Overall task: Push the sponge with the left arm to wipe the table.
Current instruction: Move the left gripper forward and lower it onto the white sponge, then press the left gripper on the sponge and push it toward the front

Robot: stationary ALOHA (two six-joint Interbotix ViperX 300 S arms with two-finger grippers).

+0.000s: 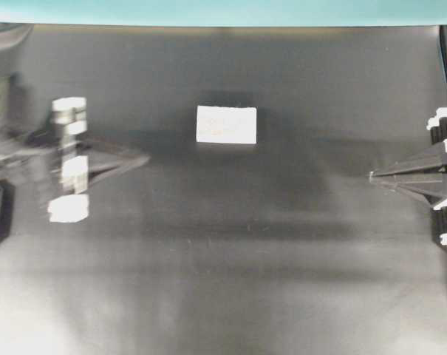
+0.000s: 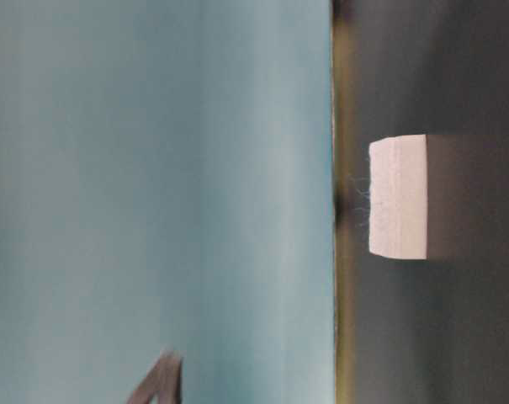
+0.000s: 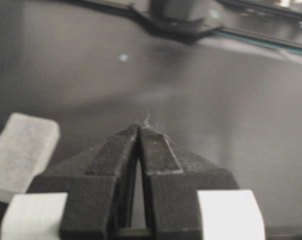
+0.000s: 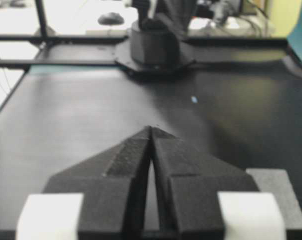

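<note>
The white rectangular sponge (image 1: 226, 124) lies flat on the black table (image 1: 230, 281), a little behind its middle. It also shows in the table-level view as the sponge (image 2: 399, 196), and at the left edge of the left wrist view as the sponge (image 3: 23, 152). My left gripper (image 1: 144, 157) is shut and empty. It points right, and its tip is left of the sponge, slightly nearer the front and apart from it. In its wrist view the left gripper (image 3: 141, 125) has its fingers pressed together. The left arm looks blurred from overhead. My right gripper (image 1: 372, 175) is shut and empty at the right side.
A teal strip (image 1: 223, 11) runs along the table's far edge. The right arm's base (image 3: 175, 15) stands ahead of the left gripper. The left arm's base (image 4: 155, 45) faces the right gripper (image 4: 151, 129). A tiny pale speck (image 3: 123, 57) lies on the sheet.
</note>
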